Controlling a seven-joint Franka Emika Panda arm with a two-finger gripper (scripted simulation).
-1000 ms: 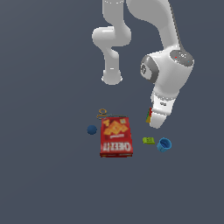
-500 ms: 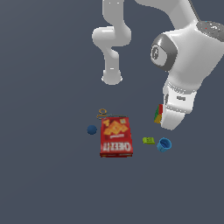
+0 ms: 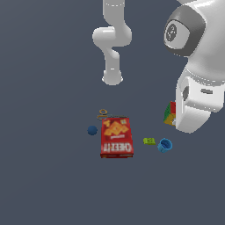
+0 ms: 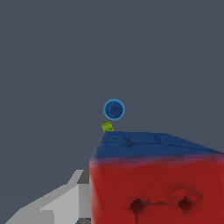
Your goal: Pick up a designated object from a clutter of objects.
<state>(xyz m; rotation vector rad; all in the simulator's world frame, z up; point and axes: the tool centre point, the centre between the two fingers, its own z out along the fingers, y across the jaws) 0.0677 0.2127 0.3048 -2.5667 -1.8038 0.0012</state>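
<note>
1. Small puzzle cube (image 3: 170,113) with red, green and yellow-orange gridded faces, seen at the exterior view's right, partly hidden behind the white hand of the arm and seemingly raised clear of the floor.
2. In the wrist view, same cube (image 4: 157,179) very close to the camera, filling the near part of the picture: a blue face and a red face showing.
3. Gripper (image 3: 176,116) closed on the cube; one grey finger (image 4: 61,203) visible just beside the cube's red face, the other hidden.
4. Large white Panda arm (image 3: 193,66) looming at the exterior view's right; its base column (image 3: 112,52) farther back, near the middle.
5. Blue cup (image 3: 165,145) on the floor below the gripper, open mouth up.
6. Small flat green block (image 3: 149,141) just beside the cup, toward the exterior view's left.
7. Red cracker box (image 3: 116,137) lying flat near the centre, well apart from the cube.
8. Brown ringed item (image 3: 103,114) touching or nearly touching the box's far edge.
9. Blue ball (image 3: 92,130) just left of the box.
10. Dark grey floor (image 3: 44,176) under everything.
</note>
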